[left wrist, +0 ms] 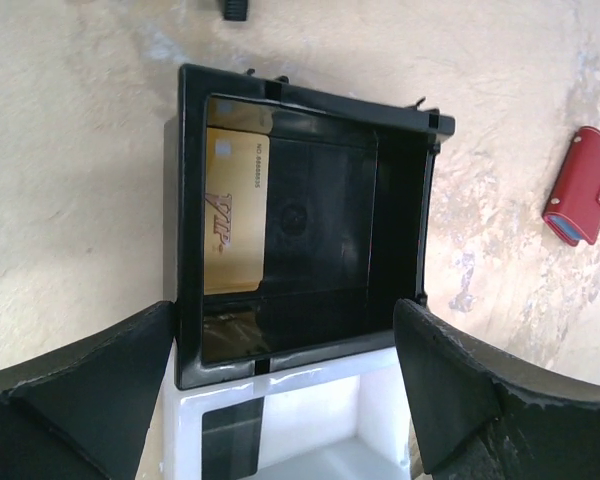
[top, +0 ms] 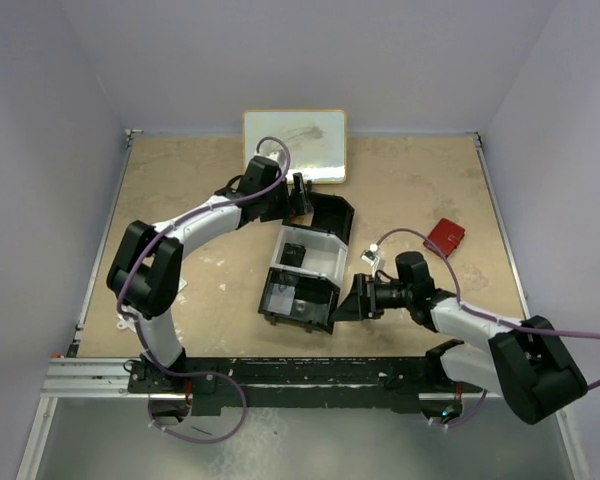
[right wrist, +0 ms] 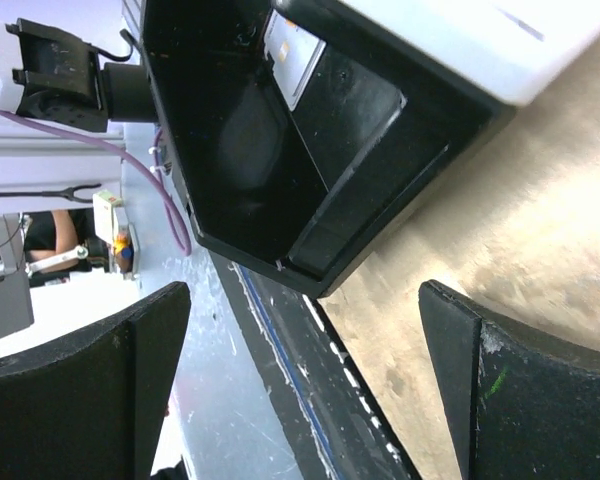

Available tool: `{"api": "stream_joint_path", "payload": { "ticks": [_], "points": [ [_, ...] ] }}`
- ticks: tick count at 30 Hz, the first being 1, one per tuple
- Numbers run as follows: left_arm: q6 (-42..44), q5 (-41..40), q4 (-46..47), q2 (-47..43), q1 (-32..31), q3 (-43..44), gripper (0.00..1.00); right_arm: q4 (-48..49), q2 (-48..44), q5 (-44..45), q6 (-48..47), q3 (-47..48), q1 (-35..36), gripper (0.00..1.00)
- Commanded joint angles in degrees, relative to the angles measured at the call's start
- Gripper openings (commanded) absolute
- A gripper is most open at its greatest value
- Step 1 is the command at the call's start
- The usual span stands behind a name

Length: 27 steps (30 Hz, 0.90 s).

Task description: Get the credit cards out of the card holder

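The red card holder [top: 445, 236] lies folded shut on the table at the right, apart from both grippers; it also shows in the left wrist view [left wrist: 583, 186]. My left gripper [top: 298, 195] is open and empty over the far end of the long black tray [top: 338, 240]; its fingers [left wrist: 480, 390] are over the left side of the tray's far black compartment. A gold card [left wrist: 235, 215] lies in the far black compartment. My right gripper [top: 355, 300] is open and empty beside the tray's near right corner [right wrist: 280, 150]. A pale card [right wrist: 295, 50] shows in that near compartment.
A white board with a yellow frame [top: 294, 145] lies at the back, just behind the left gripper. A dark flat item [left wrist: 230, 440] rests in the tray's white compartment. The black base rail [top: 280, 370] runs along the table's near edge.
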Motion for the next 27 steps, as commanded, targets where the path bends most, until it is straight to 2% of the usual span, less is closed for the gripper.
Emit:
{"api": "stream_joint_path", "payload": {
  "ticks": [1,7,13,16,22,27],
  "points": [
    [2.2,5.8,1.9,3.1,-0.4,6.0,0.86,9.2,1.6,2.8,6.0,2.3,3.2,0.98],
    [2.6,9.4,0.6,10.0,-1.7,13.8,0.86,17.6,7.1,6.9,10.9,4.6,8.6,0.99],
    [3.5,9.3,-1.1,12.7,-2.5,17.7,0.86,13.7,9.1,15.1,8.9,8.4,12.2,0.99],
    [4.1,6.4,-2.4,11.2,-2.5,18.2,0.86,10.3,4.9,19.2,6.5,8.4,12.3,0.99],
    [5.7,-2.3,-5.7,4.9,-2.5,18.1,0.89,-3.0,-2.6,28.8,-5.2,12.0,12.3,0.99],
    [4.7,-14.8,-5.9,-4.0,-2.5,14.2,0.9,-5.7,-4.2,31.9,-11.8,15.4,12.3,0.95]
  ]
}}
